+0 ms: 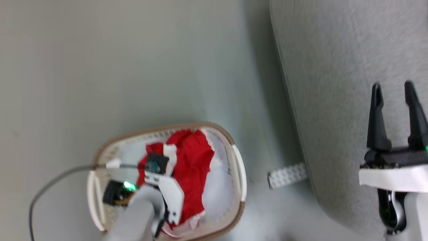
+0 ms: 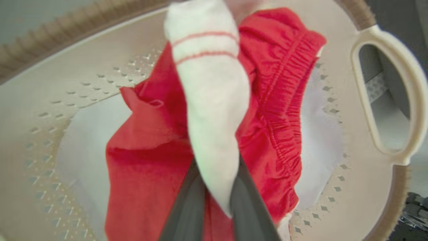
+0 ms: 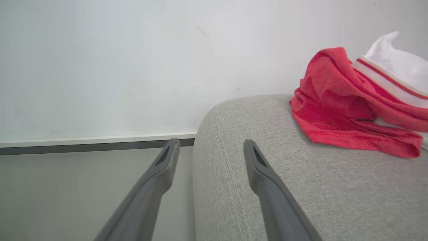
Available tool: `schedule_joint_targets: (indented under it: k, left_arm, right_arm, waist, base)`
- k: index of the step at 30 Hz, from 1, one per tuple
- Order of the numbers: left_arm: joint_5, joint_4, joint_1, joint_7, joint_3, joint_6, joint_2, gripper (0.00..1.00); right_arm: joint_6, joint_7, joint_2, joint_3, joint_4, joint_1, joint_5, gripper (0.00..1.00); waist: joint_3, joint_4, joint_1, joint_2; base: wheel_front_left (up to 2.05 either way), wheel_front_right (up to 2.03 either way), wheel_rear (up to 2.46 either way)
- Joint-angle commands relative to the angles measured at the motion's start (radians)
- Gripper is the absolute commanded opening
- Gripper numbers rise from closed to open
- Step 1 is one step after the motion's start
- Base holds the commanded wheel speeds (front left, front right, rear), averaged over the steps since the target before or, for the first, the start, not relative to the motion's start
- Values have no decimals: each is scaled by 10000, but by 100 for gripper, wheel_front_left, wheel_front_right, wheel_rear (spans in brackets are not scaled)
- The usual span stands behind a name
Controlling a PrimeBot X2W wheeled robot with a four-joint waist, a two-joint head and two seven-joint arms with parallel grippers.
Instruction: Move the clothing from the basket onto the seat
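While the left end effector (image 2: 218, 165) is closed on a white band (image 2: 210, 100) of the clothing (image 2: 143, 160) inside the basket (image 2: 50, 100), its two fingers pinching the fabric between them, the step in hand looks like the lift out. The grip sits on one folded end, with the red cloth bunched loosely below it against the basket floor. I cannot tell whether that heap is one garment or two tangled together. A slow, straight rise would serve best, high enough that the trailing hem clears the basket's rim and handle (image 2: 384, 100) before any sideways travel. A second piece could then either drop back or come along without snagging. The seat (image 1: 334, 67) lies to the right of the basket, well apart from it, and one red-and-white garment (image 3: 334, 110) lies on it. The carried piece should be laid down flat near that garment, not dropped at the rounded edge, where it could slide off. The right end effector (image 1: 393, 90) hangs over the seat, far from the basket, fingers spread and holding nothing. It stands near the likely path and would do well to keep aside.
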Motion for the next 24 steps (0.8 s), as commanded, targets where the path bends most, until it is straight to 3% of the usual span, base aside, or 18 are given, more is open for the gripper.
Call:
schedule_joint_targets:
  k: [1,10,19,24]
  left_arm:
    - [-450,-314,479,-145,-188,57,10,0]
    - [-2202,-2006,1938,-448,-921,705,11,0]
    - [-2683,-3708,2571,-603,-1066,1458,32,0]
    - [-2828,-4954,2806,-460,-812,1859,373,0]
  right_arm:
    - [-26,-28,-21,-91,163,342,-150,100]
    - [-26,-28,-26,-409,710,1603,-555,100]
    - [-26,-28,-26,-540,1037,3010,-983,100]
    - [-26,-28,-23,-399,1190,3617,-1205,100]
  waist:
    - [-1741,747,0,0]
    - [-4396,1503,0,0]
    - [-6195,2037,0,0]
    - [-6883,2102,0,0]
  base:
    - [0,0,0]
    - [0,0,0]
    - [0,0,0]
    - [0,0,0]
